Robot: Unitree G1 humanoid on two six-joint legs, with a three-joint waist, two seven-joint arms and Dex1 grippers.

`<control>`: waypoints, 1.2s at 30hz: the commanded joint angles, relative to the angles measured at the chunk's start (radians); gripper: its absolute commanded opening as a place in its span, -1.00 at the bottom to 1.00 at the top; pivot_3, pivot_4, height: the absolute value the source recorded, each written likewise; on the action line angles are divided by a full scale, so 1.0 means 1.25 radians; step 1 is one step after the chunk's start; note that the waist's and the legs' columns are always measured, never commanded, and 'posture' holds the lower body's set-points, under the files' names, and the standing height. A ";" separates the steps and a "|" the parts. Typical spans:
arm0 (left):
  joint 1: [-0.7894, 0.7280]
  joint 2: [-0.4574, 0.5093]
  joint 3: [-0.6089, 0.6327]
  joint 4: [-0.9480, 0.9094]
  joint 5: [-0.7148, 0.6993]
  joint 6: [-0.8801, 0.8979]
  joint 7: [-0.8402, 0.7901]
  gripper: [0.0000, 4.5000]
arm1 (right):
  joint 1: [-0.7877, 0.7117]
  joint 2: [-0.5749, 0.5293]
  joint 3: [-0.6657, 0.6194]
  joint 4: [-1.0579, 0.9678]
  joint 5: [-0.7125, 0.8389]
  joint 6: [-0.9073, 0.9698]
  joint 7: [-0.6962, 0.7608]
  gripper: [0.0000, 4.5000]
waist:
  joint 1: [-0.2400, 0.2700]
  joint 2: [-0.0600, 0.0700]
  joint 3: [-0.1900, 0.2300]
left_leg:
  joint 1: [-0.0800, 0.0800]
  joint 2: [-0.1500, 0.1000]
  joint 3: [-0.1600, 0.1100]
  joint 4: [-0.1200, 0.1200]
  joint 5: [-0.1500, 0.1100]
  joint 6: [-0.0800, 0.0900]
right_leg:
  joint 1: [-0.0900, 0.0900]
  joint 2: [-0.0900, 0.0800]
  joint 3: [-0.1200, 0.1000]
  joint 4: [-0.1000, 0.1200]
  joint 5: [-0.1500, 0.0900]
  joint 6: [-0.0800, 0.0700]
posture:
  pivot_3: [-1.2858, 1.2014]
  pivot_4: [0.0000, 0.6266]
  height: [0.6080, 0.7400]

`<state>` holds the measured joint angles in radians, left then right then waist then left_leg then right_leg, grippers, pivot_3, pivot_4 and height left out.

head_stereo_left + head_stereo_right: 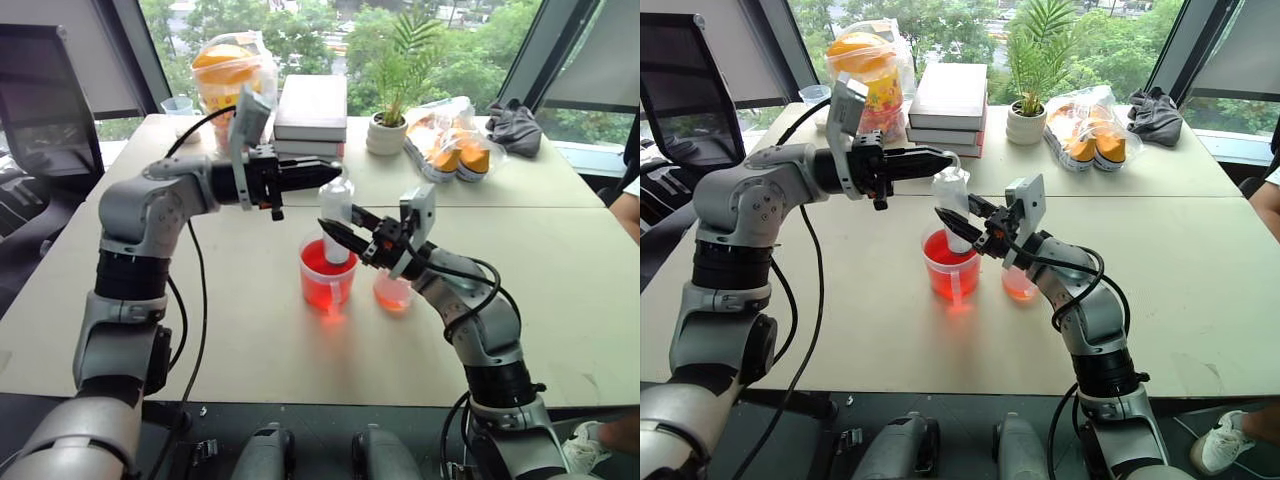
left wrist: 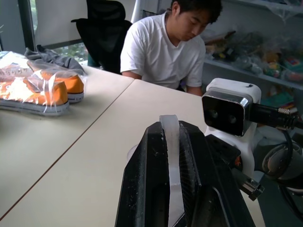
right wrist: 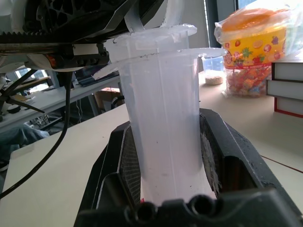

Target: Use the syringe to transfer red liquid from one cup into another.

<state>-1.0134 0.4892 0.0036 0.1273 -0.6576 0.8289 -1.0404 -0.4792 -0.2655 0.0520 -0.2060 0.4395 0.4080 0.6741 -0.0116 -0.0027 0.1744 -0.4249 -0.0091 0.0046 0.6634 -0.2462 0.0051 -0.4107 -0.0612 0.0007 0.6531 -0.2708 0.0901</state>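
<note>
- Head views: large clear plastic syringe (image 1: 337,222) stands upright, its lower end in the taller bright-red clear cup (image 1: 326,275); right gripper (image 1: 333,232) pinches its barrel; left gripper (image 1: 335,176) pinches its top; smaller pale cup (image 1: 391,292) just beside.
- Left wrist view: black fingers (image 2: 144,182) clamp a thin clear plastic ring.
- Right wrist view: black fingers (image 3: 124,163) squeeze the clear barrel.

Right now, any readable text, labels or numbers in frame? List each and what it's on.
None can be read.
Candy tub: printed fruit pictures on its band, any lettering too blurred to read.
Books: no legible title.
Bagged shoes: no legible label.
Syringe: no scale marks can be made out.
</note>
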 commanded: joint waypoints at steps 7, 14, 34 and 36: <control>-0.100 0.020 0.049 0.040 0.008 -0.041 0.020 -0.97 | 0.003 -0.006 0.035 -0.010 0.018 0.012 0.032 -0.38 | -0.002 0.000 0.000 | 0.000 0.000 0.000 0.000 0.000 0.000 | 0.000 0.000 0.000 0.000 0.000 0.000 | 0.03 -0.52 1.00; -0.132 0.030 0.055 0.081 0.027 -0.069 0.013 -0.97 | 0.000 0.003 0.043 0.008 0.012 0.005 0.034 -0.38 | -0.001 0.000 0.000 | 0.000 0.000 0.000 0.000 0.000 0.000 | 0.000 0.000 0.000 0.000 0.000 0.000 | 0.03 -0.52 1.00; -0.117 0.026 0.053 0.064 0.020 -0.055 0.000 -0.97 | -0.034 0.003 0.026 -0.018 0.021 0.015 0.023 -0.38 | -0.001 0.000 0.000 | 0.000 0.000 0.000 0.000 0.000 0.000 | 0.000 0.000 0.000 0.000 0.000 0.000 | 0.03 -0.52 1.00; -0.109 0.026 0.052 0.059 0.016 -0.050 -0.001 -0.80 | -0.048 0.001 0.017 -0.026 0.026 0.021 0.018 -0.38 | -0.001 0.000 0.000 | 0.000 0.000 0.000 0.000 0.000 0.000 | 0.000 0.000 0.000 0.000 0.000 0.000 | 0.03 -0.52 1.00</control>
<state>-1.1138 0.5026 0.0064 0.2295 -0.6306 0.7958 -1.0671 -0.5199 -0.2626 0.0439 -0.1739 0.4548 0.4322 0.6731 -0.0134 -0.0027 0.1745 -0.4250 -0.0090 0.0045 0.6634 -0.2462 0.0051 -0.4110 -0.0609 0.0007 0.6533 -0.2709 0.0902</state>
